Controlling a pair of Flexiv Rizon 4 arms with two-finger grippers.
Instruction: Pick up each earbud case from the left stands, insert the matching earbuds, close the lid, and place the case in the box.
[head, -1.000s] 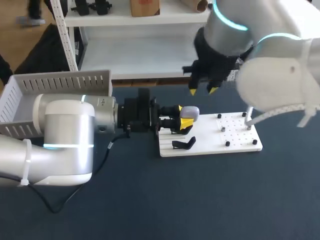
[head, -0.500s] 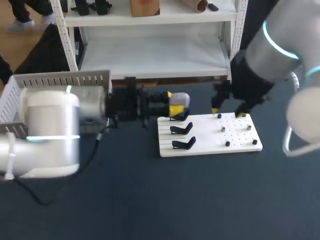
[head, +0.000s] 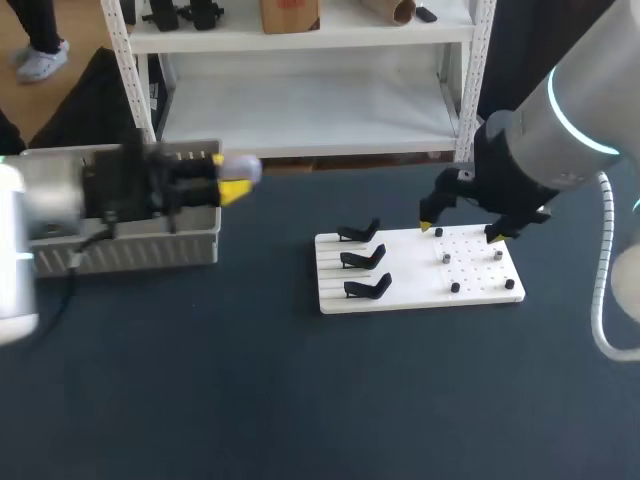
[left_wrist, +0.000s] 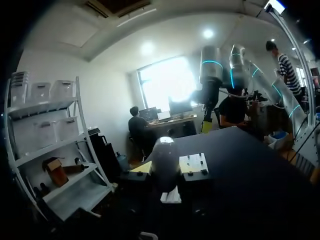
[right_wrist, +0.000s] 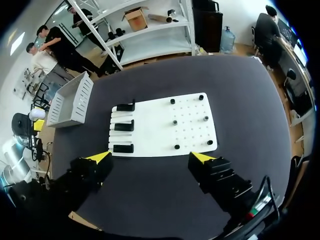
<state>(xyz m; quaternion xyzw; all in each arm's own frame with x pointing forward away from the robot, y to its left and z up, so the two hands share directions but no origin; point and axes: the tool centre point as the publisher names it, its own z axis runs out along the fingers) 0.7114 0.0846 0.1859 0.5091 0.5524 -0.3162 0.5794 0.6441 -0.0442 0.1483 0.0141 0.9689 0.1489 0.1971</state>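
Earbud case (head: 245, 168) in left end effector (head: 227, 173), long axis pointing rightward

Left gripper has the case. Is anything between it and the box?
Nothing visible does. The left gripper holds the case right at the box's right end, with no object between them. The right gripper hangs open over the white board, well away. The arm hides much of the box's inside.

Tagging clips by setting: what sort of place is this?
Likely a robot test bench: left claw and right claw at a dark table, a white board with black stands, a box.
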